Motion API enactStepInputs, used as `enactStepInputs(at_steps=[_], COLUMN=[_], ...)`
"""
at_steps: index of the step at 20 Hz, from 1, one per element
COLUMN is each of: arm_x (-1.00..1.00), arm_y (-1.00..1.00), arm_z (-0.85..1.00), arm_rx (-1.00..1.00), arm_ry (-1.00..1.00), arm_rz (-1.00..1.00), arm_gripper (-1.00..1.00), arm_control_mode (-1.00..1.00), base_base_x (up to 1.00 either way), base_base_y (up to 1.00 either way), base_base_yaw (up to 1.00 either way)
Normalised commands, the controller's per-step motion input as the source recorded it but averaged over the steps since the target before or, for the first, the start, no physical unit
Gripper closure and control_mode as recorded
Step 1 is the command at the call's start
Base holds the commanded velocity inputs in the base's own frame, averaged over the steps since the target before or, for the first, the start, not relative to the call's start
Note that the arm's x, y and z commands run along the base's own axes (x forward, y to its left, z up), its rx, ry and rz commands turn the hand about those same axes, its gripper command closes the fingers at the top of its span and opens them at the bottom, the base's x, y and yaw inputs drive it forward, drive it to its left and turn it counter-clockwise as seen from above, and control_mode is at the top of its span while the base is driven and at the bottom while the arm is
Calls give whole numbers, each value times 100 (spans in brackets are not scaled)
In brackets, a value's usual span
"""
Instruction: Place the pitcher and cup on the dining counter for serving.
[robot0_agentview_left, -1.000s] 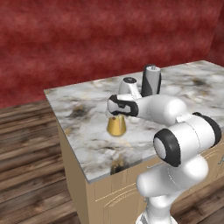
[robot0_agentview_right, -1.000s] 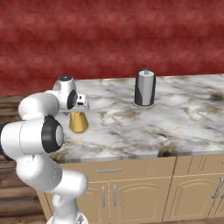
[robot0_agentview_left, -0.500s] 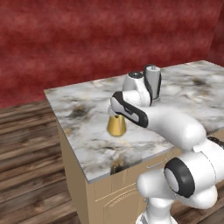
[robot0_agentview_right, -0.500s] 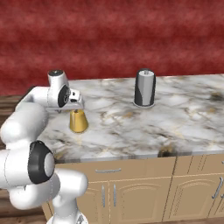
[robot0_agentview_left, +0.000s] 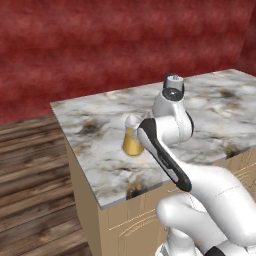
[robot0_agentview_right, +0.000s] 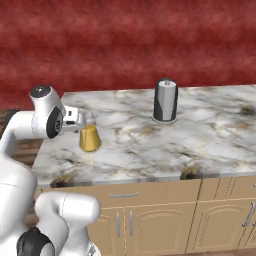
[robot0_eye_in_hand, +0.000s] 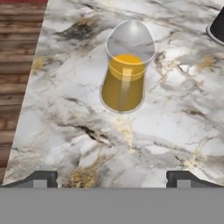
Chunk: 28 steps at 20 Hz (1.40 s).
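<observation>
The hand (robot0_eye_in_hand: 112, 177) is seen spread wide open, nothing gripped, just short of the pitcher (robot0_eye_in_hand: 126, 65): clear tapered glass, orange-yellow liquid filling its lower part, set upright on the veined, glossy marble bench (robot0_eye_in_hand: 175, 127) near its corner. A dark cylindrical canister (robot0_agentview_right: 165, 100) stands well apart.

kitchen, marble counter (robot0_agentview_right: 200, 145), beige cabinet doors (robot0_agentview_right: 155, 225), wood floor (robot0_agentview_left: 30, 165)
</observation>
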Motion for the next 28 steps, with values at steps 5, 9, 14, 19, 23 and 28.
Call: enactStepInputs(at_steps=[5,9,14,19,23,28], arm_x=[-24,-11,0,0,0,0], arm_y=[0,0,0,0,0,0], arm_z=[2,0,0,0,0,0], arm_rx=[0,0,0,0,0,0], arm_ry=[-6,-3,0,0,0,0], arm_rz=[0,0,0,0,0,0], arm_gripper=[-100,-100,-100,-100,-100,-100], arm_control_mode=[-100,100,100,100,100,100], base_base_x=[0,-45,-82,-81,-79,-75], base_base_y=[0,-3,-10,-12,-12,-15], base_base_yaw=[0,-12,-46,-59,-62,-63])
